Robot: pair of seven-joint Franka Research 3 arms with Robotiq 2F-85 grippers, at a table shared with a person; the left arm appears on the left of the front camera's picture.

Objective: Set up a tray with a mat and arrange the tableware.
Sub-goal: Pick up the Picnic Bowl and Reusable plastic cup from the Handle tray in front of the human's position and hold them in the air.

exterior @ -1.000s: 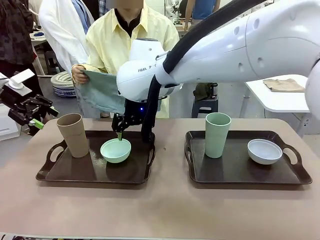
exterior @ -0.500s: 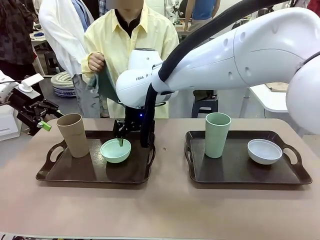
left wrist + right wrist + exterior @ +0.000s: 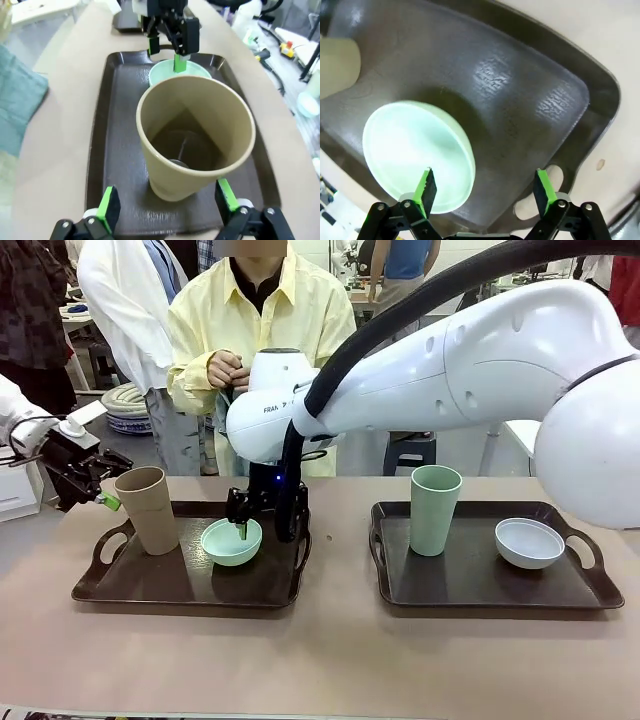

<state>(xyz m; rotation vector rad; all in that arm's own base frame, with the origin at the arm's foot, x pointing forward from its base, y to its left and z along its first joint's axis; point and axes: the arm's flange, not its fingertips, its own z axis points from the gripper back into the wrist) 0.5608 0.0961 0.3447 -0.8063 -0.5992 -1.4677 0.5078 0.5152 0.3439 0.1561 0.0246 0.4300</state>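
Left tool (image 3: 165, 186), right tool (image 3: 483, 172): spread wide

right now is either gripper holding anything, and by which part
Nothing is held. The left gripper stands open at the tan cup; the right gripper stands open astride the rim of the green bowl.

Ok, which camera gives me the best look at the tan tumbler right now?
The left wrist view: the tan tumbler stands upright on the dark tray, close up, its inside visible, framed by the open left gripper. The front view shows its side, smaller; the right wrist view catches just an edge.
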